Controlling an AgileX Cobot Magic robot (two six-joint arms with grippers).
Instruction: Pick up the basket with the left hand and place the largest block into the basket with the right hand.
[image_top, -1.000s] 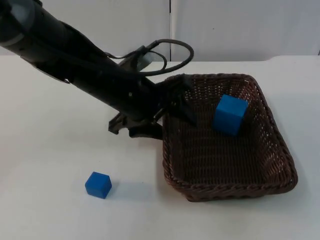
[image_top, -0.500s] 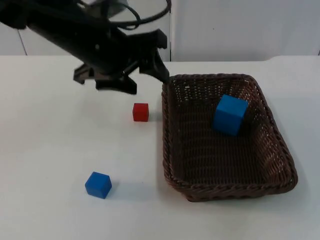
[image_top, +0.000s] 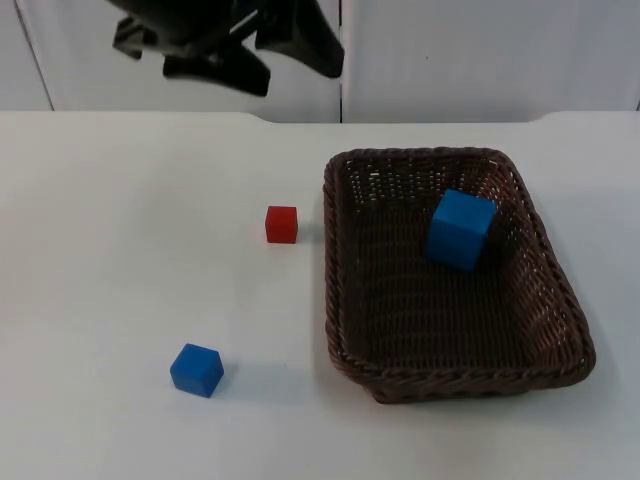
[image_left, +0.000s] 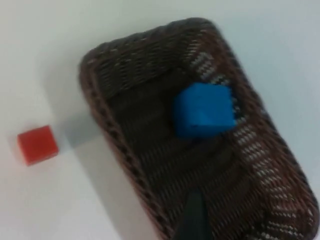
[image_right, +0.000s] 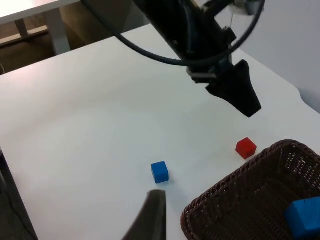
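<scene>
The left tool hangs empty and half open at 12 o'clock above the surface, while the basket at 3 o'clock holds the large blue block. Left wrist view: basket beside the red block. Right wrist view: the right tool, grip unreadable, waits near the small blue block.

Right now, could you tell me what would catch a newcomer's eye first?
The dark wicker basket at the table's right, with a large blue block inside. The left gripper hangs high by the partition wall; a red block and small blue block lie left of the basket.
</scene>
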